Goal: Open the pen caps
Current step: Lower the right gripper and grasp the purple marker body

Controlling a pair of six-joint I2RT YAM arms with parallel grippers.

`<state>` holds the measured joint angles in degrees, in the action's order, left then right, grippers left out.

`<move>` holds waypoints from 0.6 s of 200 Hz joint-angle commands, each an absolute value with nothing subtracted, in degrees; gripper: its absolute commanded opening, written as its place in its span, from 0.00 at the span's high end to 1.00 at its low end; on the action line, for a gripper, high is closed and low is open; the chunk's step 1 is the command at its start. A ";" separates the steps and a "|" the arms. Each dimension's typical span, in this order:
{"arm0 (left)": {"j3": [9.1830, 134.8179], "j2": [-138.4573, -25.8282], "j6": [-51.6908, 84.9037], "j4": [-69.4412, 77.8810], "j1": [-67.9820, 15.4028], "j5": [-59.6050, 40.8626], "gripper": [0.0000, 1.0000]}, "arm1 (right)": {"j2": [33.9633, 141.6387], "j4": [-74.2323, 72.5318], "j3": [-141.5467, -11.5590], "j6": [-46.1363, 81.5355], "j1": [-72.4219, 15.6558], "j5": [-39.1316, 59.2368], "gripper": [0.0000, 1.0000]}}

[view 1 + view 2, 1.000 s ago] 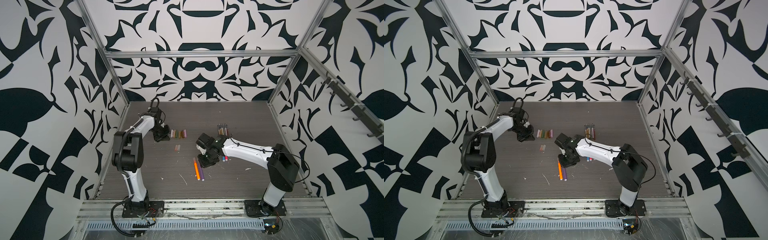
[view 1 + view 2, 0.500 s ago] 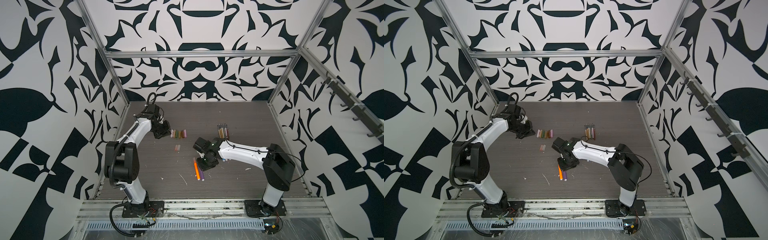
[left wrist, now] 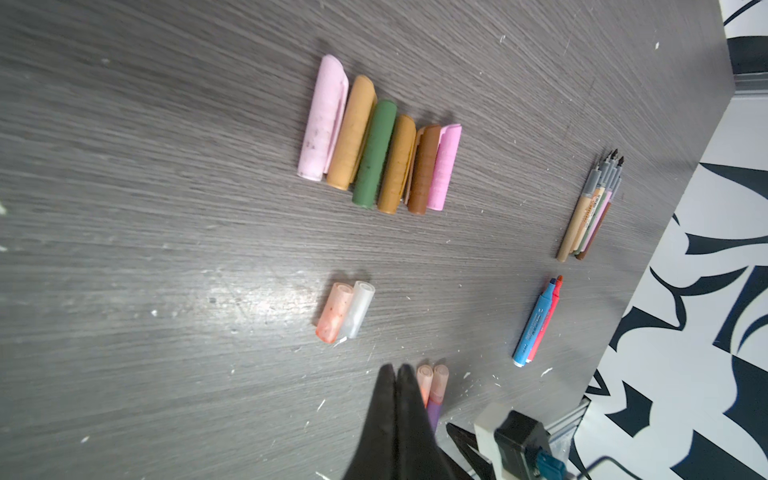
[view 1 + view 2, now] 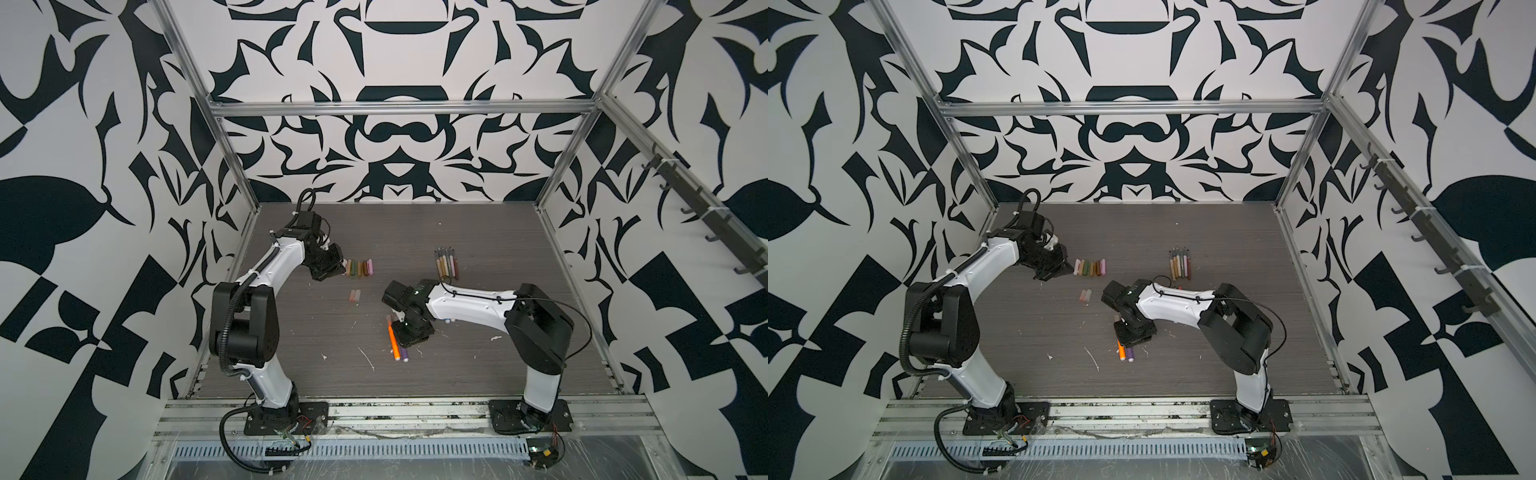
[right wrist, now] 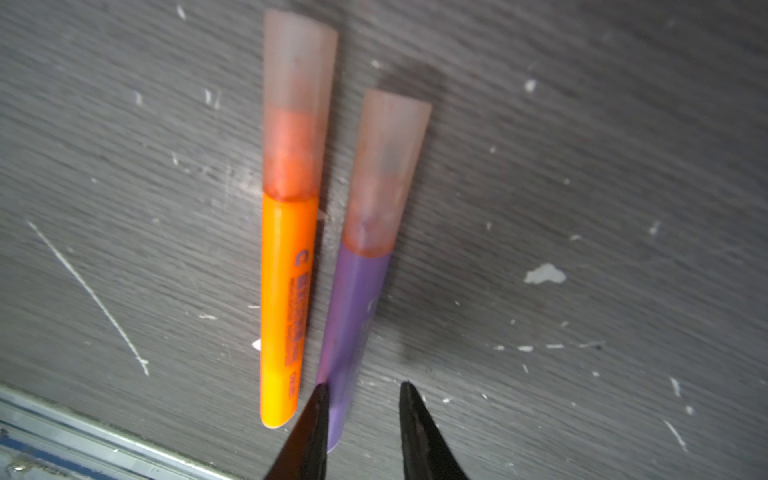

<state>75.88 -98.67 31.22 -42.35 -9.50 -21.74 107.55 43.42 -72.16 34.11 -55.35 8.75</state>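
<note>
Two capped pens lie side by side near the table's middle: an orange pen [image 5: 286, 299] [image 4: 392, 340] and a purple pen [image 5: 353, 316] [image 4: 1130, 353], each with a translucent peach cap [image 5: 297, 104] [image 5: 386, 166] on. My right gripper [image 5: 363, 386] [image 4: 411, 332] hangs low over the purple pen's tail end, open, one finger over the pen's edge, gripping nothing. A row of several loose pen caps [image 3: 374, 141] [image 4: 358, 268] lies at back left, with two translucent caps [image 3: 345, 311] nearer. My left gripper [image 3: 395, 370] [image 4: 1065, 268] is shut and empty beside that row.
Several thin uncapped pens [image 3: 590, 212] [image 4: 446, 264] lie bunched at the back right. An uncapped blue pen and pink pen [image 3: 536, 324] lie together by the right arm. White scratches and flecks mark the dark tabletop [image 4: 316, 332]. Metal frame posts and patterned walls close in the sides.
My right gripper has come forward and down onto the tail ends of the orange and purple pens. The left arm's elbow swung outward while its shut gripper stayed by the cap row.
</note>
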 commanded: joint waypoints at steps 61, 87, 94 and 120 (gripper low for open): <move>79.65 -99.64 34.59 -43.82 -15.15 -27.65 0.83 | 109.10 45.96 -72.74 36.80 -54.24 6.50 0.78; 79.07 -100.58 37.82 -41.08 -17.76 -31.49 0.78 | 107.22 45.75 -72.00 34.69 -51.72 6.90 0.93; 78.93 -101.00 38.82 -40.27 -18.52 -32.74 0.76 | 106.08 45.40 -71.70 33.40 -50.51 7.46 0.96; 79.75 -103.09 41.59 -38.60 -21.66 -35.95 0.71 | 100.81 43.21 -70.82 27.96 -45.06 12.71 1.00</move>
